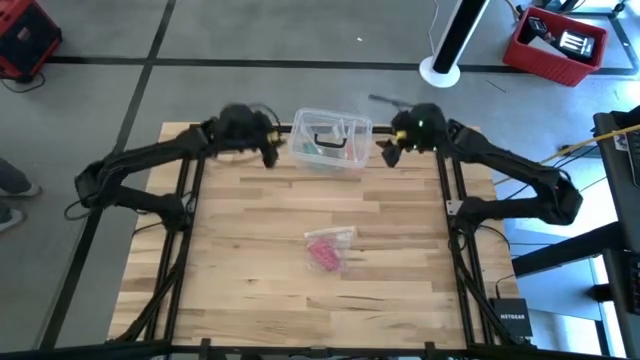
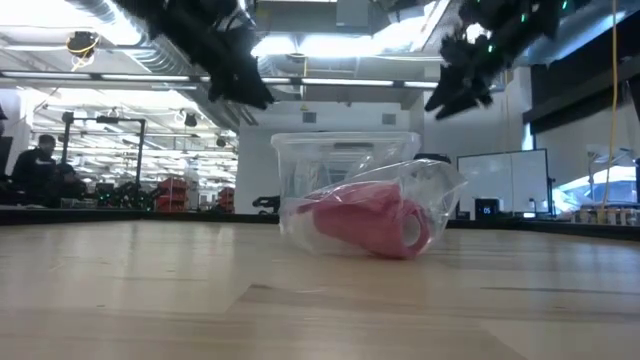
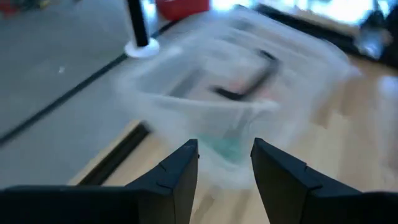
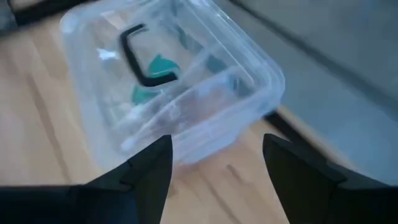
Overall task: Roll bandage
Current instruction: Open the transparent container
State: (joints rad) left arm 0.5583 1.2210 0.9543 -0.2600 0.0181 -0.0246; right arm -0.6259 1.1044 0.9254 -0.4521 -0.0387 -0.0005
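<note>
Table (image 1: 250,300) of pale wood planks, seen from above, with 2 dark robot arms reaching in from either side toward its far edge. A clear plastic box (image 1: 331,141) sits at the middle of that far edge, between the 2 grippers. On its lid is a black handle, and inside it lies something teal (image 4: 160,66); the rest of its contents are too blurred to make out.

The left gripper (image 1: 268,152) hangs in the air just beside the box's left end. Its 2 fingers (image 3: 180,177) stand apart with a gap between them and hold nothing. The right gripper (image 1: 390,152) hangs just beside the box's right end. Its fingers (image 4: 152,171) are also spread wide, with nothing between them. From table height, both grippers show raised above the box, not touching it.

The bandage (image 1: 324,252) is a stubby pinkish-red roll lying on its side near the middle of the table, well apart from both grippers and nearer the front than the box. It sits inside a crumpled clear wrapper (image 2: 430,195), which rests on the wood.

Beyond the table is a grey floor with a red crate (image 1: 556,45).
</note>
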